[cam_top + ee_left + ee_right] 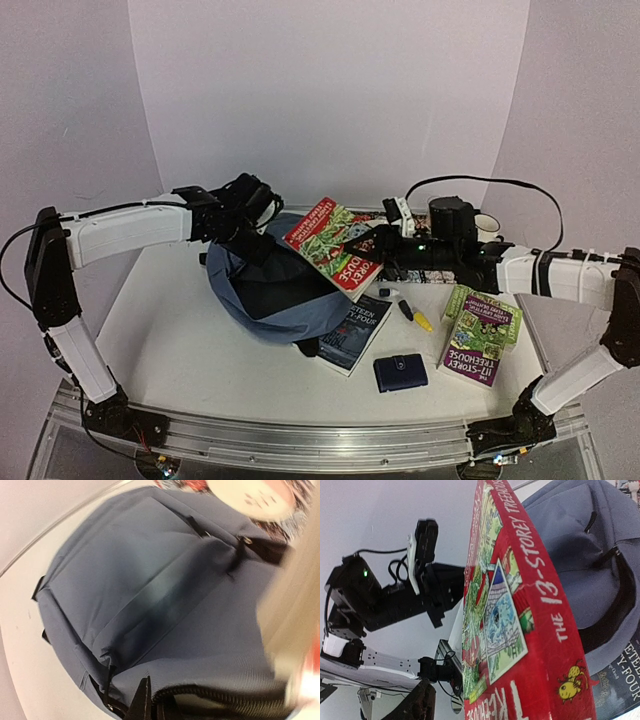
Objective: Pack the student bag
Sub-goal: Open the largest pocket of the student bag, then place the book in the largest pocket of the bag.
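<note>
While the left gripper (258, 240) is clenched on the zip rim (so the wrist view suggests) of the student bag (300, 318), a large soft slate-blue fabric backpack lying on the white worktop (170, 330), the right gripper (374, 243) grasps a glossy red paperback book (330, 240) tilted over the bag's open mouth. Loading the book is the step in hand; next, its lower edge needs steering inside the opening before any release.
</note>
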You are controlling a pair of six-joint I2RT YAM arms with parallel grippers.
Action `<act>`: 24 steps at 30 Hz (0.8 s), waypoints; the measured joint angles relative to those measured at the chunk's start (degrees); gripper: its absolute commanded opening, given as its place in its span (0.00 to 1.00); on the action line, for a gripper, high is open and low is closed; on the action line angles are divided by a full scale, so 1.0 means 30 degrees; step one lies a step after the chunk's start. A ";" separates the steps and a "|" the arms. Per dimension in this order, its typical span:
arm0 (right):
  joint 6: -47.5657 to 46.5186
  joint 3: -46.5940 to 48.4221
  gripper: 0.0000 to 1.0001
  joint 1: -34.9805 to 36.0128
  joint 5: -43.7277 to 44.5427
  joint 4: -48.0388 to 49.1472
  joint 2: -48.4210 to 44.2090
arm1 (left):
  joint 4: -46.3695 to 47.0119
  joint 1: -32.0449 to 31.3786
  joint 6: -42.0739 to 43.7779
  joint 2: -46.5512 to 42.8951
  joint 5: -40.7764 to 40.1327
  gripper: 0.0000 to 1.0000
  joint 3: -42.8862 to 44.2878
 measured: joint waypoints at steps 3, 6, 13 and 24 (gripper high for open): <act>-0.0393 0.0320 0.00 0.0896 -0.0343 0.0015 0.0073 | -0.0102 0.0346 -0.1556 0.0000 -0.0655 0.00 0.0690; -0.0787 0.0668 0.00 0.1703 -0.0660 0.0314 0.0244 | -0.0294 0.0918 -0.2796 0.0007 -0.0771 0.00 0.1339; -0.1276 0.1381 0.00 0.2968 -0.2260 0.0773 0.1309 | -0.0325 0.1838 -0.4507 -0.0011 -0.1330 0.00 0.2526; -0.1175 0.1351 0.00 0.3346 -0.3294 0.0132 0.2066 | -0.0303 0.1954 -0.5658 -0.1186 -0.1285 0.00 0.2602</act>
